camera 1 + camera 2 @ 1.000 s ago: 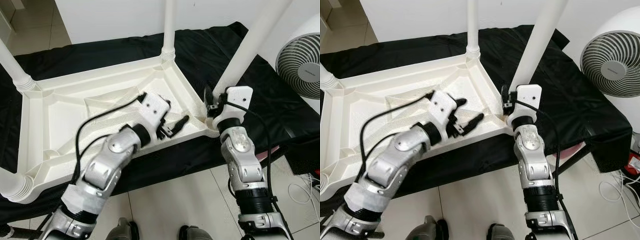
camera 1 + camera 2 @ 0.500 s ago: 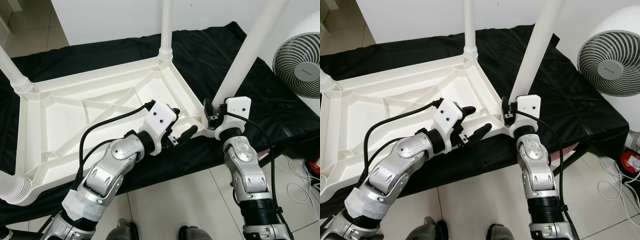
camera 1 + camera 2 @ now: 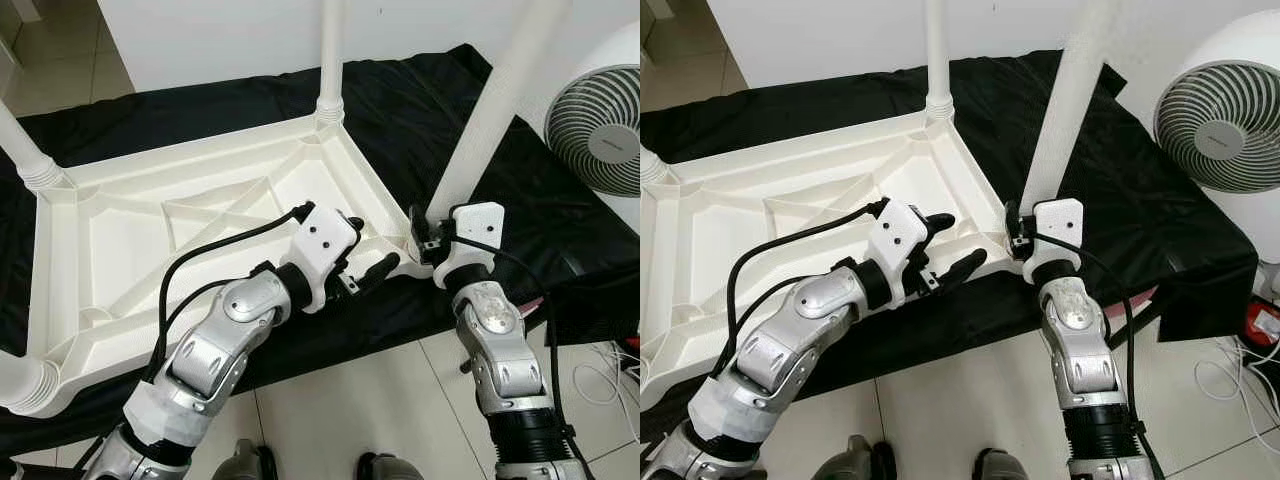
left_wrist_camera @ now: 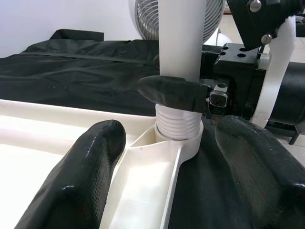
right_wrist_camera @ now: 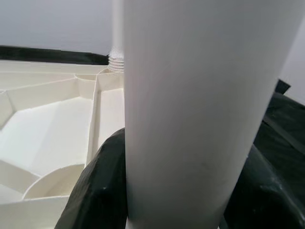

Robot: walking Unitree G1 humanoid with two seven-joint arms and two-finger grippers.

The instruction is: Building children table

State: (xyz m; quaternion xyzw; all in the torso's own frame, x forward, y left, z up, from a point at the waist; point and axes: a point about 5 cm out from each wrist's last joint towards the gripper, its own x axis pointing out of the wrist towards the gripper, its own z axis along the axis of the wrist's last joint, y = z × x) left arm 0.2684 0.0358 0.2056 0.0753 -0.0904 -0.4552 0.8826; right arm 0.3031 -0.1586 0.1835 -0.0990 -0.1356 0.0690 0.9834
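Observation:
A white plastic children's table (image 3: 150,230) lies upside down on a black cloth. My right gripper (image 3: 425,245) is shut around the near right leg (image 3: 490,110), just above its ribbed socket. In the right wrist view the leg (image 5: 190,105) stands between both black fingers (image 5: 100,186). My left gripper (image 3: 365,245) hovers open over the table's rim beside that same corner, holding nothing. In the left wrist view its fingers (image 4: 90,162) straddle the socket (image 4: 178,126), a short way from it.
Three more legs stand in their corners: far (image 3: 330,50), left (image 3: 25,150) and near left (image 3: 25,385). A white fan (image 3: 600,130) stands at the right. The black cloth (image 3: 200,110) covers a low surface, with tiled floor (image 3: 350,410) in front.
My left gripper has barely moved and its fingers have stayed open. The right gripper has kept its hold on the leg.

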